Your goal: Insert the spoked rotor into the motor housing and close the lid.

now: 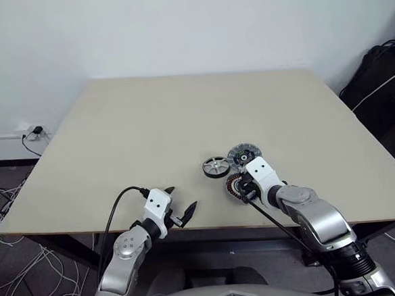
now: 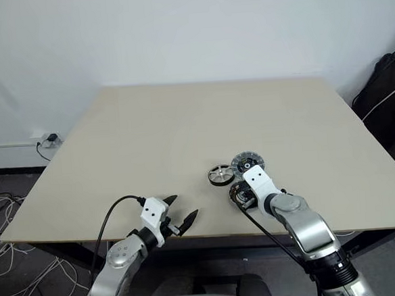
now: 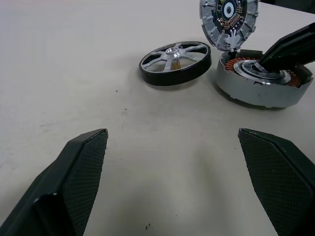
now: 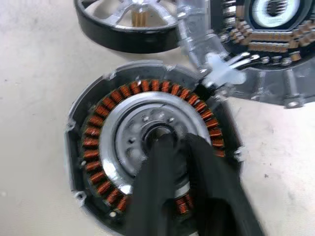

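The spoked rotor (image 1: 216,167), a silver wheel with a dark rim, lies flat on the table just left of the motor housing (image 4: 98,147). The housing's ring of copper windings faces up. The lid (image 3: 229,19), grey and ribbed with a dark centre, stands tilted up at the housing's far edge. My right gripper (image 4: 179,142) points down onto the housing's silvery centre, its fingers almost together with nothing between them. My left gripper (image 3: 172,133) hovers open over bare table, nearer the front edge and to the left of the rotor.
The beige table (image 1: 148,124) is bare apart from the three parts. Its front edge runs just below both grippers. Loose cables (image 1: 16,269) lie on the floor at the left, and a dark bag (image 1: 383,81) sits at the right.
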Robot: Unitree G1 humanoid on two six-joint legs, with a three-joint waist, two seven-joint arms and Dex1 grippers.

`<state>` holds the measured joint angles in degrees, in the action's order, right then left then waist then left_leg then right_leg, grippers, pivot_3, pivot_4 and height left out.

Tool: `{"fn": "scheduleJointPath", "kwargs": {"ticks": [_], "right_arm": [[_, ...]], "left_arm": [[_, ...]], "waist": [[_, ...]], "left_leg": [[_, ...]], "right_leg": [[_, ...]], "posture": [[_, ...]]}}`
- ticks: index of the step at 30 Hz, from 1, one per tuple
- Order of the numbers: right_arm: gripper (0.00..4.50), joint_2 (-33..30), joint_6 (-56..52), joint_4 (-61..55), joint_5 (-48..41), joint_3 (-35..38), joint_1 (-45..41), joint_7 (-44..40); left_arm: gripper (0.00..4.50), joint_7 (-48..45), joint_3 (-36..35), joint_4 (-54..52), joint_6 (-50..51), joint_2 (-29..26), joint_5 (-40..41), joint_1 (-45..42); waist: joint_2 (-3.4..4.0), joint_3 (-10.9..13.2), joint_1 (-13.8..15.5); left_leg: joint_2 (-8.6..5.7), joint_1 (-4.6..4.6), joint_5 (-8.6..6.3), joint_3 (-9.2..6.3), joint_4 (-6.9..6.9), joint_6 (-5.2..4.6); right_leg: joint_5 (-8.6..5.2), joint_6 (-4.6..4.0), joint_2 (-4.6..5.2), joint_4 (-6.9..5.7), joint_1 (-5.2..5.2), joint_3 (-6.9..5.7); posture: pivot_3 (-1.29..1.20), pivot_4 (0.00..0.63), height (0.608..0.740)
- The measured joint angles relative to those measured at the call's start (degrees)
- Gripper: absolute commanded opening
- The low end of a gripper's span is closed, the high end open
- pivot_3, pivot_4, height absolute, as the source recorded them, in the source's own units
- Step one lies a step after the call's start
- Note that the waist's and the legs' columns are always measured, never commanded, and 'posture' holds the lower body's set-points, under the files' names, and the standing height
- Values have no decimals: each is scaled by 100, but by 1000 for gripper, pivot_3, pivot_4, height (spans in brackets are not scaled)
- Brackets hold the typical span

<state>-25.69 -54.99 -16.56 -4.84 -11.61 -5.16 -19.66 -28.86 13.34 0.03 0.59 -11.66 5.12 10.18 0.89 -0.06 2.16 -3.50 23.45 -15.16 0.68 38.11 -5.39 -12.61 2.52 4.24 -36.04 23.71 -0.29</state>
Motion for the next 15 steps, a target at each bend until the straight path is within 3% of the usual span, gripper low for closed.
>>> {"fn": "scheduleJointPath", "kwargs": {"ticks": [1,15], "right_arm": [[1397,0,0,0,6,30,0,13],[1397,19,11,-13,25,76,-30,43]], "left_arm": [[4500,-1,0,0,0,-3,0,0],[4500,-4,-1,0,1,-7,0,-10]], "waist": [[0,0,0],[1,0,0]], "left_leg": [[0,0,0,0,0,0],[0,0,0,0,0,0]], "right_leg": [[0,0,0,0,0,0],[0,0,0,1,0,0]], "posture": [[0,0,740],[0,0,740]]}}
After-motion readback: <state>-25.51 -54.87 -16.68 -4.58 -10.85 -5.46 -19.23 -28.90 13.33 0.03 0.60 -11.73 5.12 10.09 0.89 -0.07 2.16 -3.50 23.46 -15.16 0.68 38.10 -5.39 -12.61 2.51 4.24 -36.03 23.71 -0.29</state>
